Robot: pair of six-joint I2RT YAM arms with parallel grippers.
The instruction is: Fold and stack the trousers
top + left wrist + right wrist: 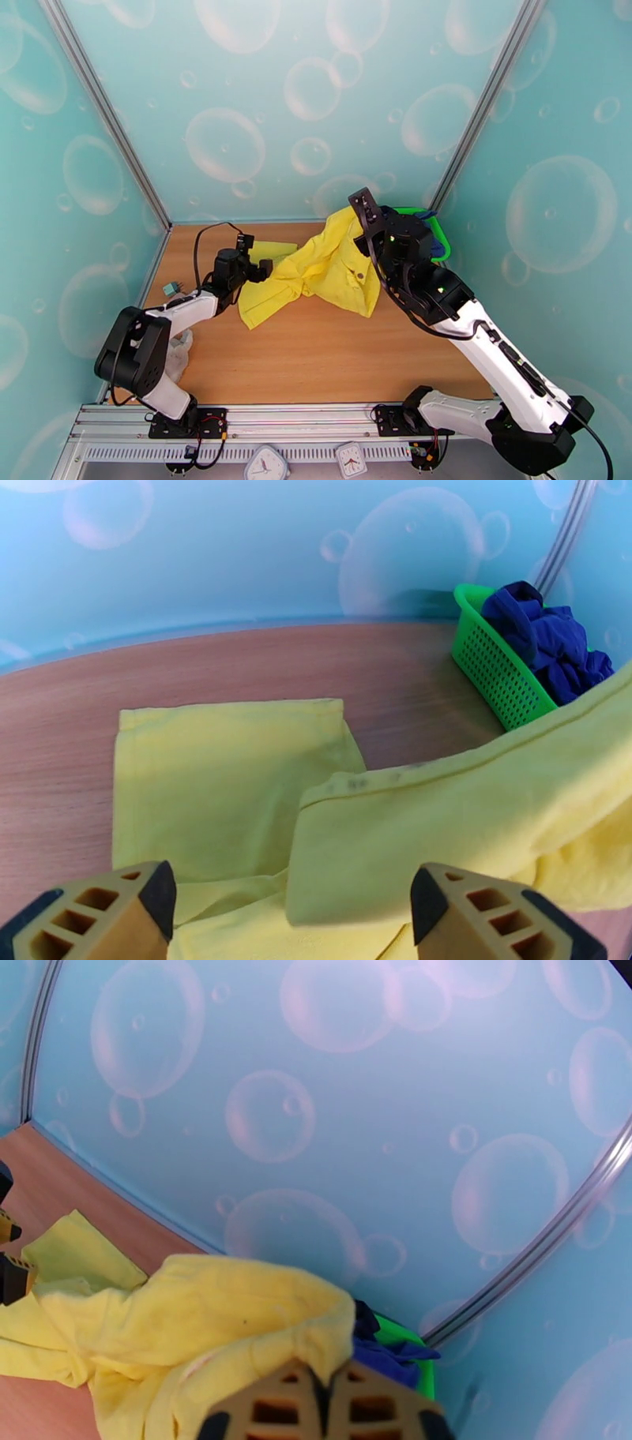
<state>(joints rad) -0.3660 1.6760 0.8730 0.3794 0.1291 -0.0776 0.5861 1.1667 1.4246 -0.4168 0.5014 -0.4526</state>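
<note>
Watch the pinch first. Your right hand (324, 1386) is clamped shut on a bunched fold of the trousers (324, 272), right beside the green basket (494, 669). With cloth this thin, a gathered grip like that could slide out if you pull hard away from the basket. The same lifted fold hangs close to the basket's rim and to the dark blue garment (545, 638) heaped inside. A swing toward it may snag the rim or shove the basket along the desk (332, 355).

From that raised point the trousers slope down away from the basket and rest on the desk well clear of it. A flat yellow panel lies spread there, with a thicker hemmed edge crossing over its basket-side corner. I cannot tell whether that panel is one leg or a finished fold. Your left hand (292, 890) sits low at this end, on the far side of the cloth from the basket. It is spread wide, holds nothing, and has a finger on either side of the overlapping edge. If you close here you could trap both layers, and lifting would then drag the flat panel out of shape.

The right arm reaches forward with its wrist raised beside the basket. The left arm is bent low with its hand near the desk.
</note>
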